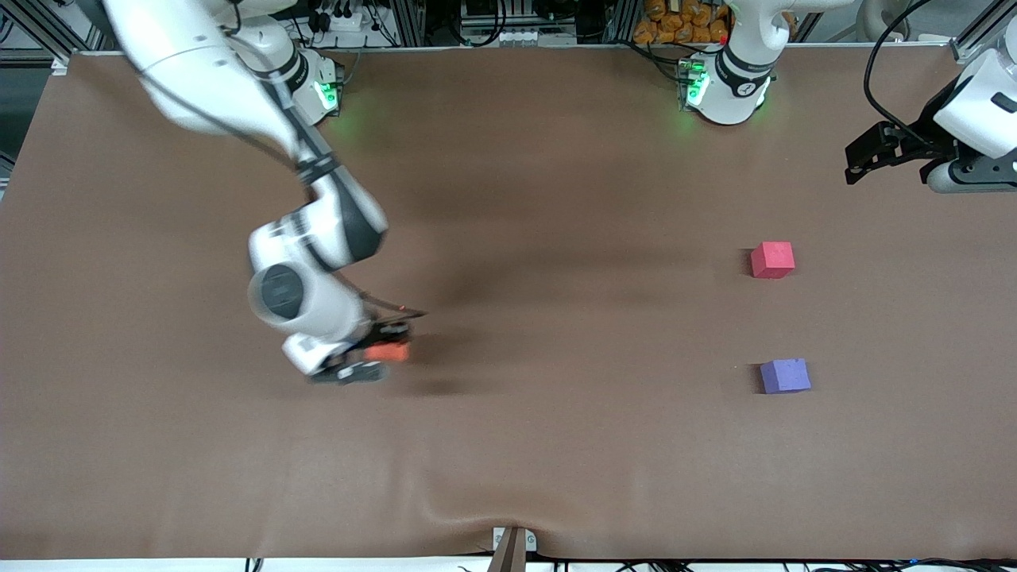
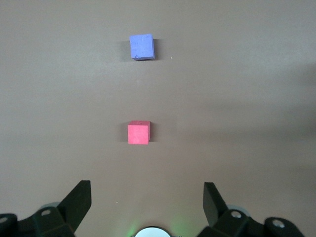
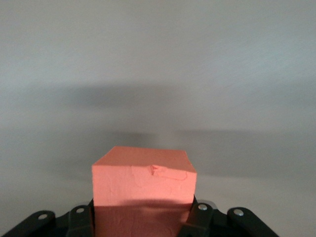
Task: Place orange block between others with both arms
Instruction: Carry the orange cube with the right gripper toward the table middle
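The orange block sits between the fingers of my right gripper, which is shut on it low over the brown table toward the right arm's end. The red-pink cube and the purple-blue cube rest on the table toward the left arm's end, the purple-blue one nearer the front camera, with a gap between them. My left gripper hangs open and empty above the table's edge at the left arm's end, waiting.
A brown cloth covers the table, with a wrinkle at its near edge. Both arm bases glow green along the table's back edge.
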{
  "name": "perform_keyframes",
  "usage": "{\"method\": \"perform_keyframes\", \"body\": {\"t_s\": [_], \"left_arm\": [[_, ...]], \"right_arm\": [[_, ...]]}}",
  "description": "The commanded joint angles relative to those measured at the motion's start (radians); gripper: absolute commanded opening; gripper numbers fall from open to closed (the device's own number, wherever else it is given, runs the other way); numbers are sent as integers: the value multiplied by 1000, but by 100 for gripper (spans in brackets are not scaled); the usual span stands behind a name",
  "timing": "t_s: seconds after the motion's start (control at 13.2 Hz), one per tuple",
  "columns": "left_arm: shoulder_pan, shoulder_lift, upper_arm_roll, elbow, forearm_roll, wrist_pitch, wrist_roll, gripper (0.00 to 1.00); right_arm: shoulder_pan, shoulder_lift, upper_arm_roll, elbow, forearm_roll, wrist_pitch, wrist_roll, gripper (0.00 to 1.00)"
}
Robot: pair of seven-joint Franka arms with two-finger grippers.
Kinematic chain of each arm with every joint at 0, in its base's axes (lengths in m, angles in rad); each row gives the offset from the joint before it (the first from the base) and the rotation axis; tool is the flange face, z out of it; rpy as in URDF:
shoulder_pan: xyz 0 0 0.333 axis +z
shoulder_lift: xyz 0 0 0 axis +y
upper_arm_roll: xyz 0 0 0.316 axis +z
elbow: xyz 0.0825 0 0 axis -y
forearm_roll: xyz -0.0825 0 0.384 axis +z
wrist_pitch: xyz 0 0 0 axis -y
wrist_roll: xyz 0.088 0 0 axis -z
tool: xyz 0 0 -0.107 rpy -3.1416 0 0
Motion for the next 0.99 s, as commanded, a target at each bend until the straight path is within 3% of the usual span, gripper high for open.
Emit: {"method": "perform_keyframes", "body": {"t_s": [0.0,0.15,0.38,0.46,0.53,0.76,0.91], "left_arm": [[0,10,-5,21,21,-7,-3,100],[-3,10,-7,19,21,-7,-2,100],[-6,16,-7,21,21,-7,-3,100],[-7,18,-7,22,21,-7,-3,100],[-7,18,-7,21,19,-7,-5,100],[-12,22,-7,21,16,-7,-5,100],[-29,48,-11,28,7,-2,-32,100]], "right_arm": [[141,54,-23,48,-13,25,178,14],[211,96,-23,52,-13,135,307,20],[268,137,-52,53,-44,177,333,29],[284,148,-70,53,-53,195,335,51],[290,148,-81,52,-55,201,335,100],[272,89,-84,52,-43,181,345,100],[244,-12,-87,53,-49,49,336,100]]}}
